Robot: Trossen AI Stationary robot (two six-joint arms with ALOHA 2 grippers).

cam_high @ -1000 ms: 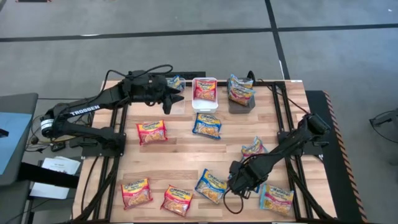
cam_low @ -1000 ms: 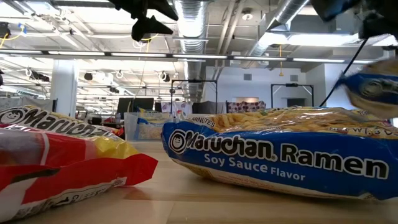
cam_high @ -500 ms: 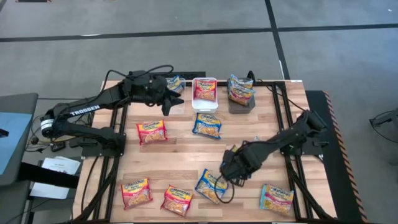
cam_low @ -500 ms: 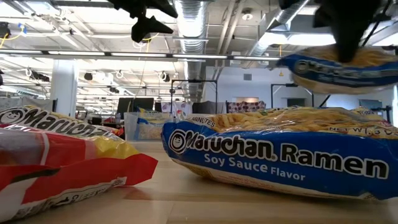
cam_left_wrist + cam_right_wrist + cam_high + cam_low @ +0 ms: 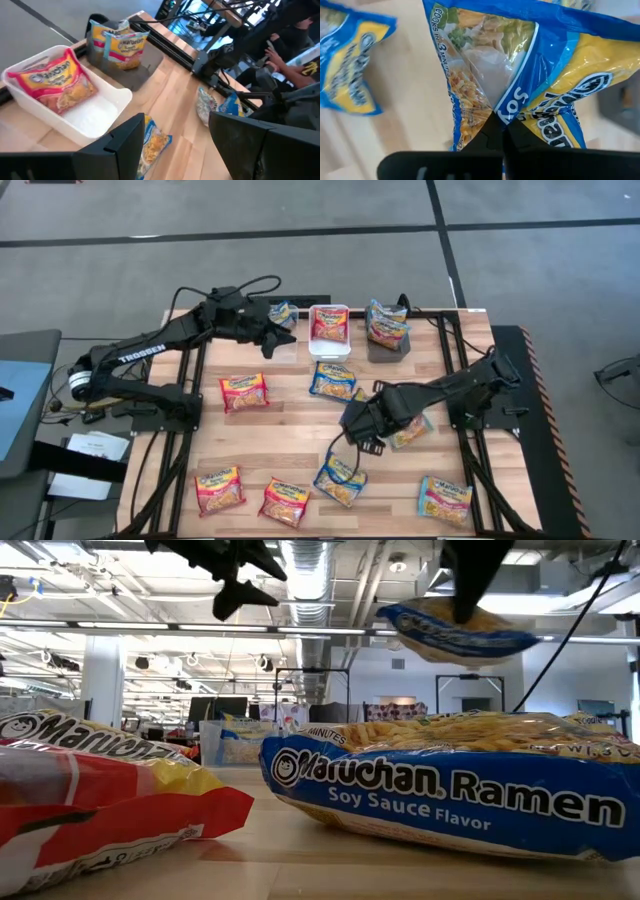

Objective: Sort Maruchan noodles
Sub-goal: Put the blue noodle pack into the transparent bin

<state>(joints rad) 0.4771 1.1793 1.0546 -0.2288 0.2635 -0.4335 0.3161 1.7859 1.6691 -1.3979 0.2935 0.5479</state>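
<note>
Right pincer [image 5: 496, 131] pinched a blue soy-sauce noodle packet [image 5: 520, 75], lifted clear above mid-table [image 5: 290, 425]. Left pincer [image 5: 272, 340] hung spread beside the white bin [image 5: 329, 345] at the far edge. Other packets [image 5: 243, 391] lay scattered flat on the boards.

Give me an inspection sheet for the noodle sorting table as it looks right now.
Surface: wooden table, black frame rails along both sides.
Job's things: loose ramen packets scattered on the wood; a red packet in the white bin; packets standing in the dark grey bin; one in the clear bin.
Clutter: nothing seen.
Grippers: right pincer shut on a blue soy sauce packet, held off the table mid-table; left pincer open, above the wood beside the white bin.
Cables: black cable looping under the right arm.
Surroundings: grey floor; a person seated beyond the table in the left wrist view.
</note>
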